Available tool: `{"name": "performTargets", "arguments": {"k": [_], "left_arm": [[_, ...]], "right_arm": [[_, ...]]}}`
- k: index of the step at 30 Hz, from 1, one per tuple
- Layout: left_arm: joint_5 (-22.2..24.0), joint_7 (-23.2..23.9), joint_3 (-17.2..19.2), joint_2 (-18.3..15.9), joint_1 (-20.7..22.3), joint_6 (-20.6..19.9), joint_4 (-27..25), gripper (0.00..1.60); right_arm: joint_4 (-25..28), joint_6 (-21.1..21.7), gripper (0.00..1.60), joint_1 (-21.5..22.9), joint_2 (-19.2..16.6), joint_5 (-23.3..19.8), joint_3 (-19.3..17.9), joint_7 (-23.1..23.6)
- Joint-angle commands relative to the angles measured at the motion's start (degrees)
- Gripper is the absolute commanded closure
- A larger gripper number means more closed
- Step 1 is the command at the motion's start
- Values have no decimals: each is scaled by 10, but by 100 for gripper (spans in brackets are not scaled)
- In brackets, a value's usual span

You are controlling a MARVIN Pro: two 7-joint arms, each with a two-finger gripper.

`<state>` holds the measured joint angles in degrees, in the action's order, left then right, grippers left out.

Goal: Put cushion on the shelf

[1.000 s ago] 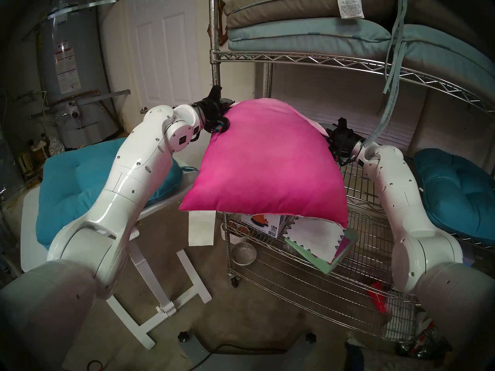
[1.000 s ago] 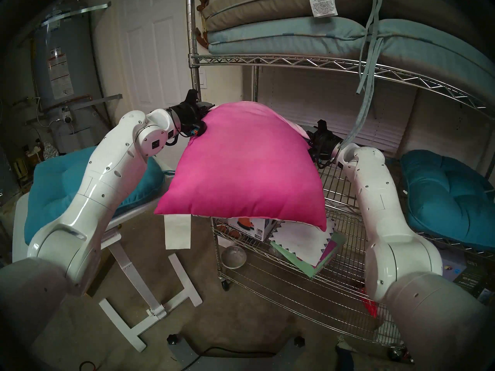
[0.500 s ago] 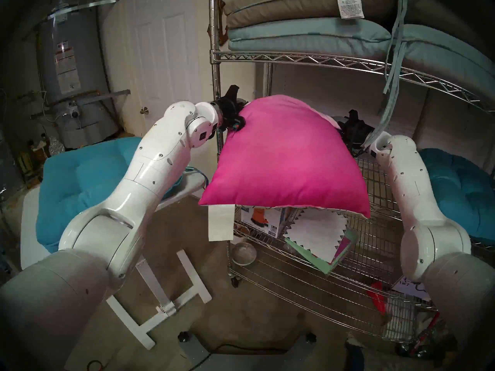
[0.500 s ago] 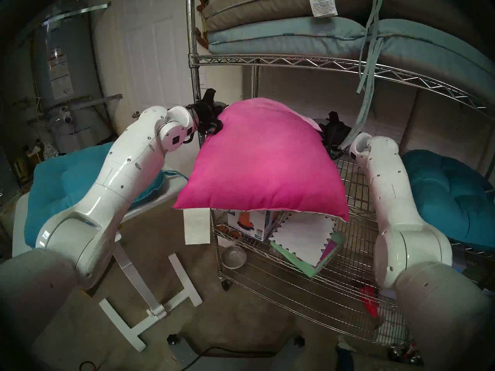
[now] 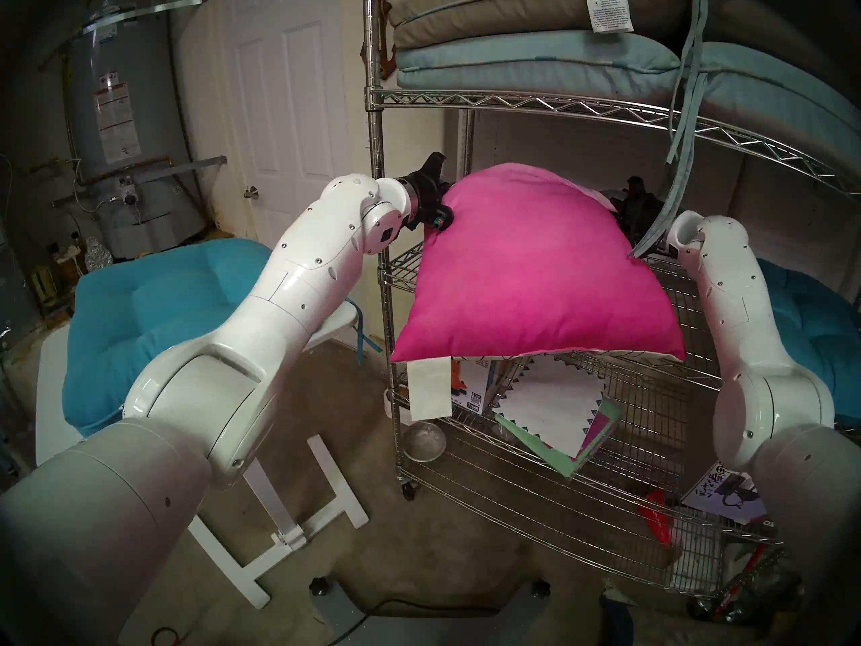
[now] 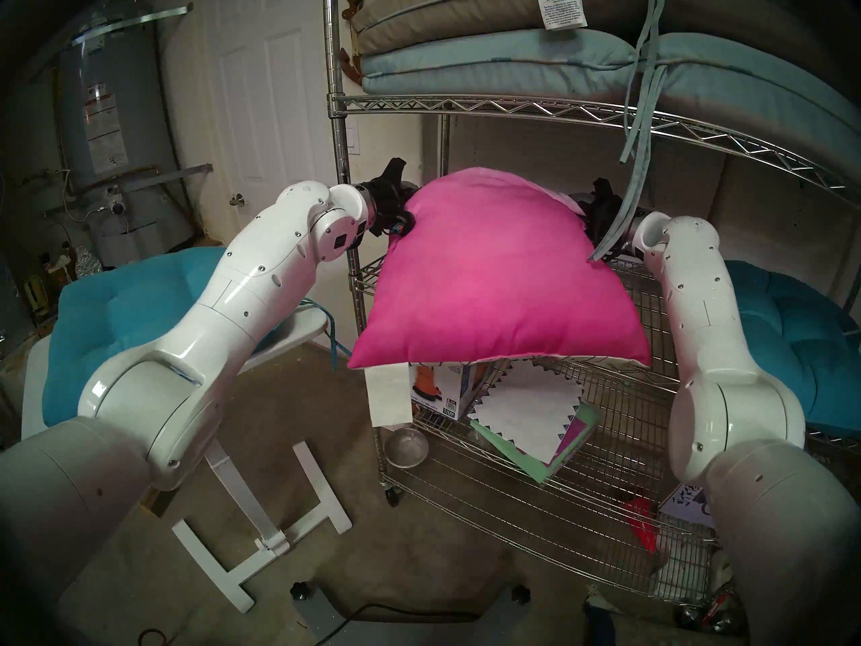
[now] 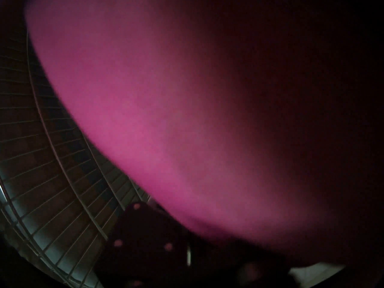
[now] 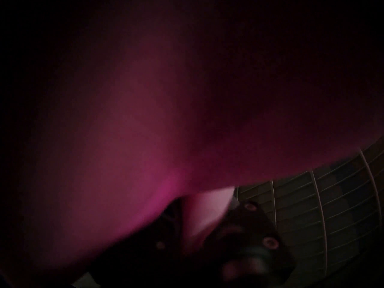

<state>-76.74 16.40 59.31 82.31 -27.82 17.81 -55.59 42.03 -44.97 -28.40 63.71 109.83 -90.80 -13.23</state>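
The plump square hot-pink cushion (image 5: pixel 536 267) hangs in the air between the two arms, its upper left corner pinched in the left end effector (image 5: pixel 442 214) and its upper right corner in the right end effector (image 5: pixel 626 211), both pressed together on fabric as far as the dark wrist views allow; it is just starting into the gap above the middle tier of the tall chrome wire-grid shelf (image 5: pixel 605 113), with its lower edge still out in front of that tier's front rim and its long white tag (image 5: pixel 429 387) dangling below. The likeliest trouble, I judge, is snagging: the left wrist is close beside the front steel post (image 5: pixel 378 211), and the pale blue fabric ties (image 5: pixel 675 132) hanging from the flat pale blue pads (image 5: pixel 536 57) on the tier above drape against the right wrist and could tangle or be dragged. A corner grip on soft, slippery cloth may also slide out if the arms pull apart or one lets go early, letting the pillow swing or tip off the front. The tag could catch in the grid. The wire deck is open mesh, so it should bear the cushion but offers little friction. Around it: a teal tufted seat cushion (image 5: pixel 153 314) on a small white tilted bench (image 5: pixel 51 398) to the left, another teal cushion (image 5: pixel 810 332) on the shelf at right, a grey water heater (image 5: pixel 126 132), a white panelled door (image 5: pixel 289 95), a boxed item (image 5: pixel 473 384) and paper sheets (image 5: pixel 554 412) on the lower tier.
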Motion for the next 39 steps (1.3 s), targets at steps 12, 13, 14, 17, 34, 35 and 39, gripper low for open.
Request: {"name": "performTargets", "arguments": {"k": [12, 13, 14, 17, 34, 35, 39], "left_arm": [[-21, -16, -6, 29, 56, -7, 77, 160], [-21, -17, -6, 30, 58, -7, 79, 160], [-22, -18, -6, 31, 61, -7, 83, 160], [-24, -22, -3, 35, 71, -8, 92, 160], [-25, -61, 58, -35, 90, -10, 55, 160], [-26, -60, 60, -45, 84, -10, 57, 160], [-26, -66, 77, -75, 60, -9, 59, 160]], "right_arm": [[-37, 15, 160, 48, -13, 31, 2, 13], [-38, 16, 160, 50, -14, 31, 1, 13], [-40, 16, 160, 53, -14, 33, 1, 13], [-44, 18, 160, 65, -13, 34, -2, 11], [52, -11, 160, 94, 57, 1, -8, -82], [53, -15, 160, 83, 63, -1, -6, -87], [52, -32, 160, 42, 86, -7, 4, -109]]}}
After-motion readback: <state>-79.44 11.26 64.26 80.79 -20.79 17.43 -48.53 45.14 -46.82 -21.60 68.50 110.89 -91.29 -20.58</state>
